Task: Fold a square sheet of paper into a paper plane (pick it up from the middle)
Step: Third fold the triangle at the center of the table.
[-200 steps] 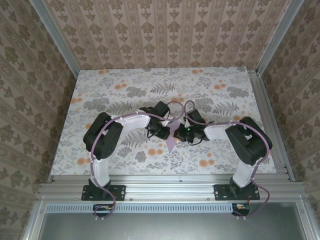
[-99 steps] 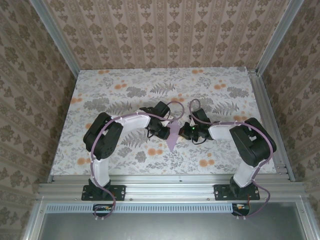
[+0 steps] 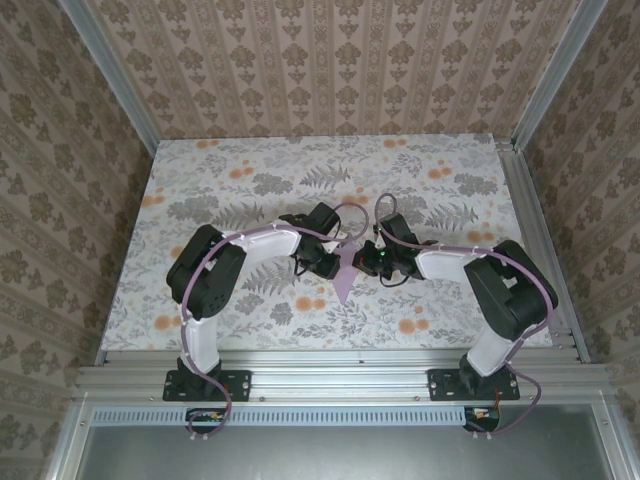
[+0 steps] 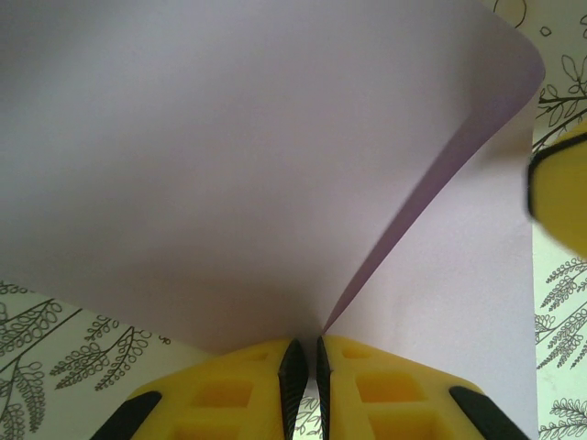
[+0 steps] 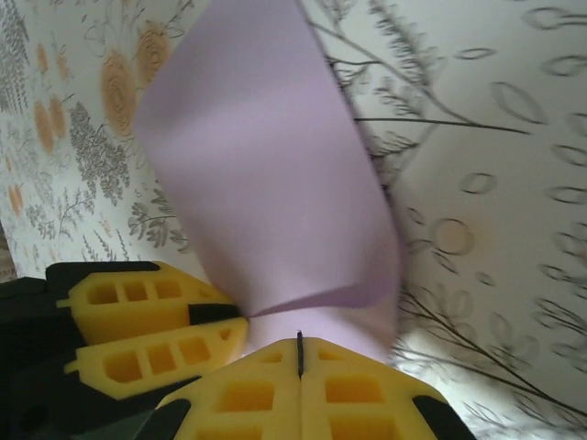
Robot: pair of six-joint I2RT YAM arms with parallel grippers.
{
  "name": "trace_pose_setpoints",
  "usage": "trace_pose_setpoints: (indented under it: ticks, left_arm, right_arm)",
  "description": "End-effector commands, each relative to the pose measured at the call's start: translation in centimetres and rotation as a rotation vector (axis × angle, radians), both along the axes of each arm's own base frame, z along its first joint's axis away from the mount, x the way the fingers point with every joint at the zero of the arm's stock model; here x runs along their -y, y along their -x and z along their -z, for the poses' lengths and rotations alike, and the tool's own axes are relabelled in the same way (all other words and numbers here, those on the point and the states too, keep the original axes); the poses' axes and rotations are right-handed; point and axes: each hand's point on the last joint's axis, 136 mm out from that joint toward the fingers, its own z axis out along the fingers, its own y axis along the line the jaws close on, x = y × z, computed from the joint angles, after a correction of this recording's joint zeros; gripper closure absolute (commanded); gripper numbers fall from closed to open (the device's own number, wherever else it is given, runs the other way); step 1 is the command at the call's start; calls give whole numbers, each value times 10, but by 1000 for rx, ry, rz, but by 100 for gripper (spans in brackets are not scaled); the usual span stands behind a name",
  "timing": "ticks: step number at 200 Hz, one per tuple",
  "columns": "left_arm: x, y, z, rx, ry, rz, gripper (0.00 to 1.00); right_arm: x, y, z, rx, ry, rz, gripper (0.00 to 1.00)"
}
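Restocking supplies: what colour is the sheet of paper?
Plain lavender, no print; the square sheet of paper shows best in the left wrist view.

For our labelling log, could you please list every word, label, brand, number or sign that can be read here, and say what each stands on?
None: there is no readable text in these pictures.
The square sheet of paper is plain lavender, with no print.
The tablecloth and the walls carry floral patterns, no lettering.
The left gripper and the right gripper have plain yellow fingers, without markings.
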Motion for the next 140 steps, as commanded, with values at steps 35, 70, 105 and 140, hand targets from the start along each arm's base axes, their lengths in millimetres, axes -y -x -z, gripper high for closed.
trace_pose_setpoints:
  ticks: [35, 70, 105, 140]
  left_arm:
    - [-60, 30, 62, -98, -271, 7, 82]
    - [-61, 31, 64, -104, -274, 8, 82]
    - [-62, 32, 64, -105, -278, 11, 83]
    - [-61, 32, 63, -103, -275, 10, 82]
  right_arm:
    - [12, -6, 26, -42, 82, 12, 100]
    - [32, -9, 38, -64, 131, 52, 100]
    - [49, -9, 42, -77, 186, 82, 100]
    - [56, -14, 36, -63, 191, 99, 100]
